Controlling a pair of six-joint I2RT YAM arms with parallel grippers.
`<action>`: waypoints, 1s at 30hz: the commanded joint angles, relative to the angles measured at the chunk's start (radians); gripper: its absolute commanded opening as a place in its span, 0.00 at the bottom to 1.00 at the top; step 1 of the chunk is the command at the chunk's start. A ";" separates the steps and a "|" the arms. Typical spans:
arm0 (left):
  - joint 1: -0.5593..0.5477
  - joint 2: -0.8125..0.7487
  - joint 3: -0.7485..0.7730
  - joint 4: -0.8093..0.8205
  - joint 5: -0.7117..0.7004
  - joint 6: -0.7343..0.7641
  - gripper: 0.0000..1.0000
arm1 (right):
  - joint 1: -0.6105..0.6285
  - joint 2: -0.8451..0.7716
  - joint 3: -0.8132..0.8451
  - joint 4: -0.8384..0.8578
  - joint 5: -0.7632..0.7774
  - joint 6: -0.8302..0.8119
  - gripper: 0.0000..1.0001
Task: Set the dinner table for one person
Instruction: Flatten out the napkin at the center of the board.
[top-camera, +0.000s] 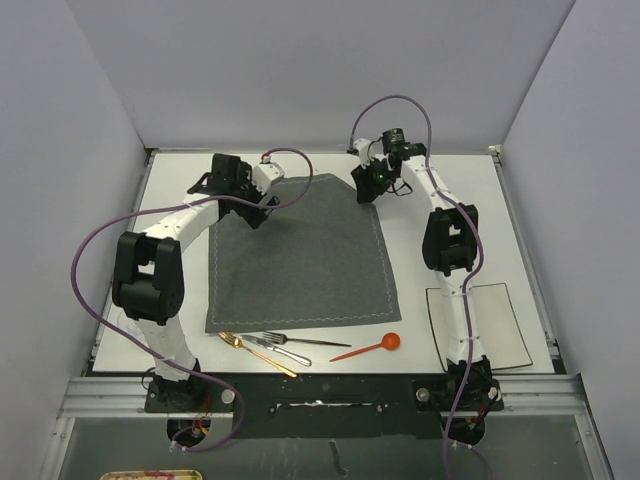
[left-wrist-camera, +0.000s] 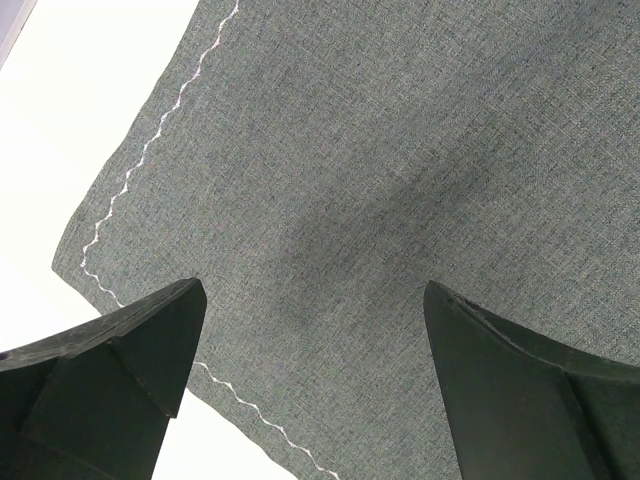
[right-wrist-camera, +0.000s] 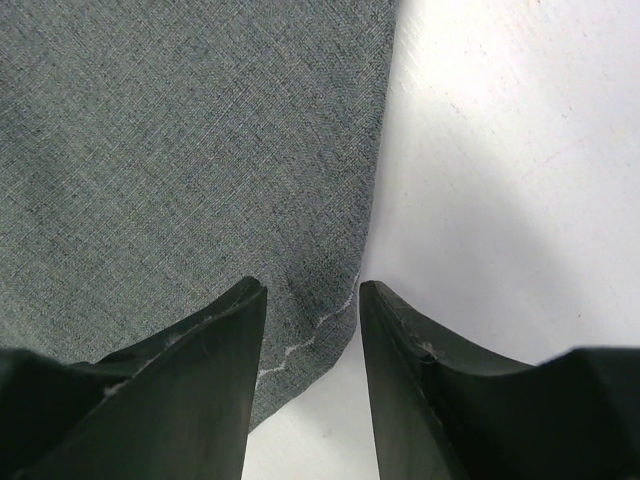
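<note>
Nearest, forks and a red spoon lie in front of the grey mat on the white tabletop. At the mat's far corners, left jaws hang spread wide; right jaws sit half apart over its edge, maybe not pinching.

Placemat, plate and loose cutlery
A dark grey placemat with pale zigzag stitching lies flat except at its far right corner. Along its near edge lie a gold utensil, a silver utensil, a dark-handled fork and a red spoon. A square white plate sits off to the right.
</note>
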 joint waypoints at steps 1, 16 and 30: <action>0.010 0.010 0.032 0.042 0.031 0.006 0.91 | 0.002 0.031 0.038 0.021 -0.024 0.004 0.44; 0.013 0.004 0.023 0.038 0.029 0.022 0.88 | 0.016 0.016 0.012 0.033 0.000 0.000 0.06; 0.012 -0.019 0.002 0.045 0.029 0.038 0.86 | 0.033 -0.237 -0.272 0.258 0.455 -0.145 0.00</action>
